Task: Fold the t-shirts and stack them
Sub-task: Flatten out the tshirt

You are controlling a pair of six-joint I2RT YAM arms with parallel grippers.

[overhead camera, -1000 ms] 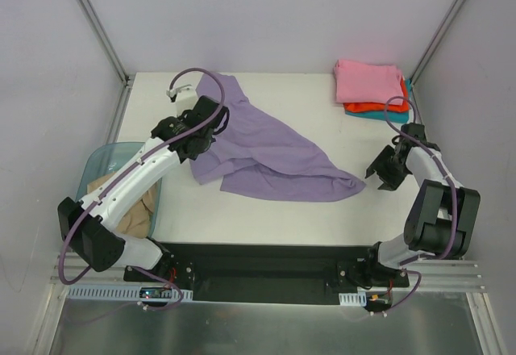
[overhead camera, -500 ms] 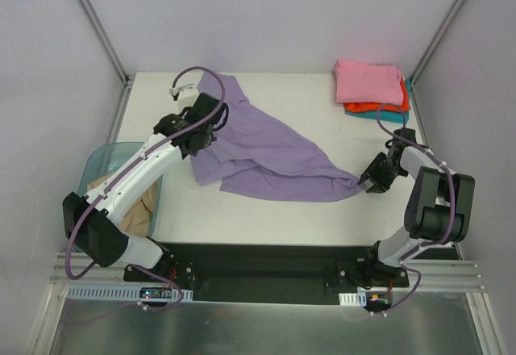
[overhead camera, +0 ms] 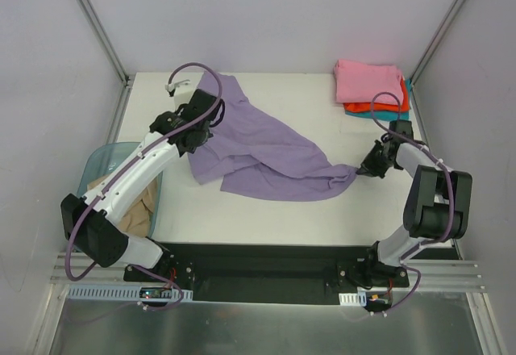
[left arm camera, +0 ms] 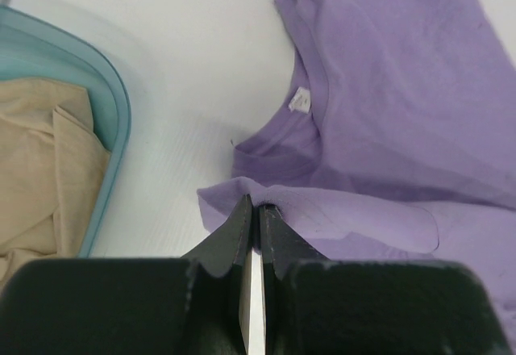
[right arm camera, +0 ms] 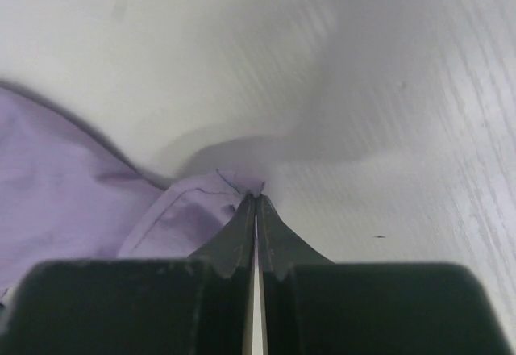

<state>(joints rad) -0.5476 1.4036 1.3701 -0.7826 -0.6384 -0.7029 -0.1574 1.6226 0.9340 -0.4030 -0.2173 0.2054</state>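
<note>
Top external view, showing the lavender shirt [overhead camera: 274,157] sprawling crumpled across the table [overhead camera: 242,210], from far left to mid right. Pinching a folded edge below the collar with the closed left gripper [left arm camera: 251,206]; nipping the shirt's rightmost corner with the closed right gripper [right arm camera: 255,198]. Probably lifting and stretching out the cloth before folding: calling for drawing both grips up and apart slowly and evenly, guarding against the thin right-hand pinch slipping. Waiting stacked at far right: pink shirt [overhead camera: 369,81], orange-red shirt [overhead camera: 375,106], teal shirt [overhead camera: 389,117]. Sitting in the bin [overhead camera: 95,161] at near left: tan shirt [overhead camera: 139,214].
</note>
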